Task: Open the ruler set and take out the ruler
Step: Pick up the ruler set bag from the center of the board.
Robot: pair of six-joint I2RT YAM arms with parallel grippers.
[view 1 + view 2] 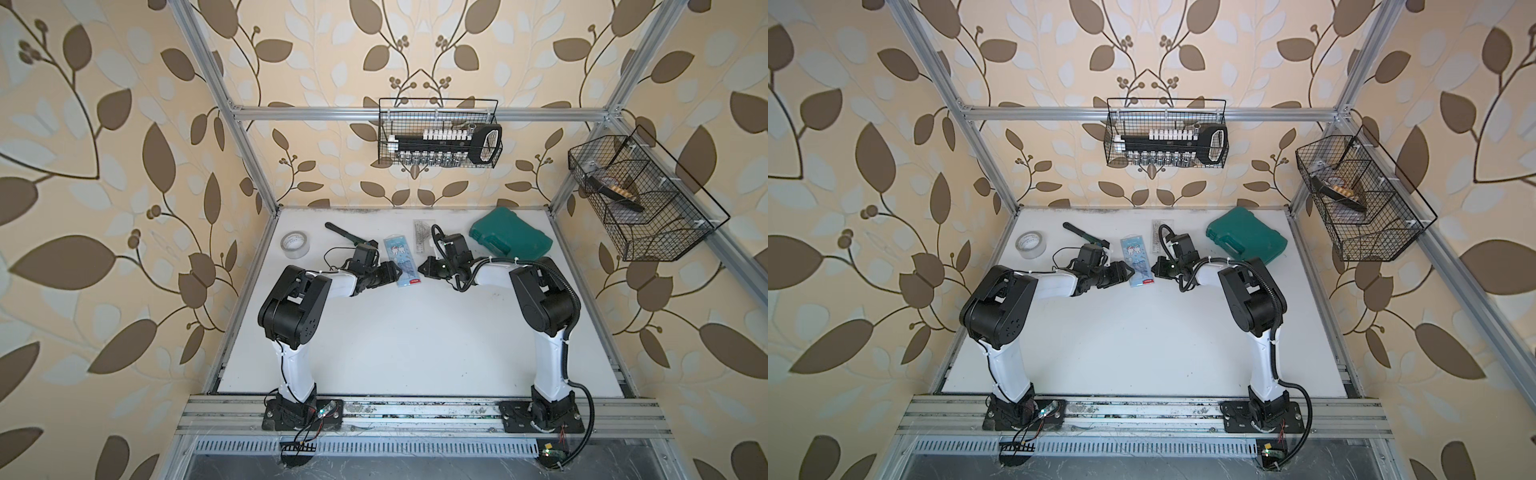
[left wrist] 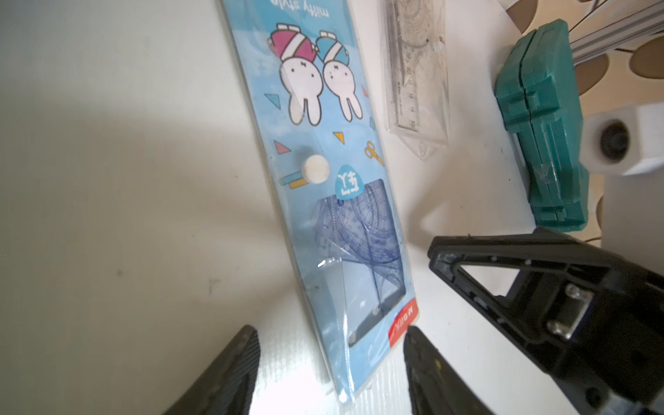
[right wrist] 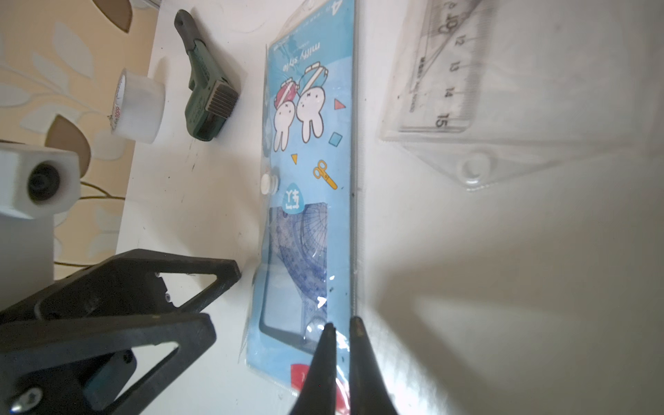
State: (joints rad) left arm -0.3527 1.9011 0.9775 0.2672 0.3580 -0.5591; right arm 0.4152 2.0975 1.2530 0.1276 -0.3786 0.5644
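Ruler set (image 1: 401, 262): we find the blue bunny-print pouch lying flat on the white table (image 1: 415, 340), between the two grippers, with its red-labelled end towards the arm bases.
Closure: the white snap button (image 2: 315, 169) looks pressed down, so we judge the pouch unopened.
Contents: a blue protractor (image 2: 363, 230) shows through the clear window. We cannot make out the ruler itself.
Left gripper (image 2: 328, 328): its fingers (image 2: 233, 370) are moderately apart and straddle the red-labelled end. Table shows on either side, and nothing is gripped.
Right gripper (image 3: 342, 323): the fingers are drawn together at the pouch's long edge near the same end. We cannot tell whether the clear seam is caught between them.
Why so placed: we read this as one arm pinning or pinching the closed end so that the flap can be pulled against it. A flat, slippery pouch would otherwise slide.
Neighbours: a clear pouch of rulers (image 1: 422, 239) lies just beside, farther back. The green case (image 1: 511, 237), green-handled tool (image 3: 208, 104) and tape roll (image 1: 296, 245) are apart and out of the way.
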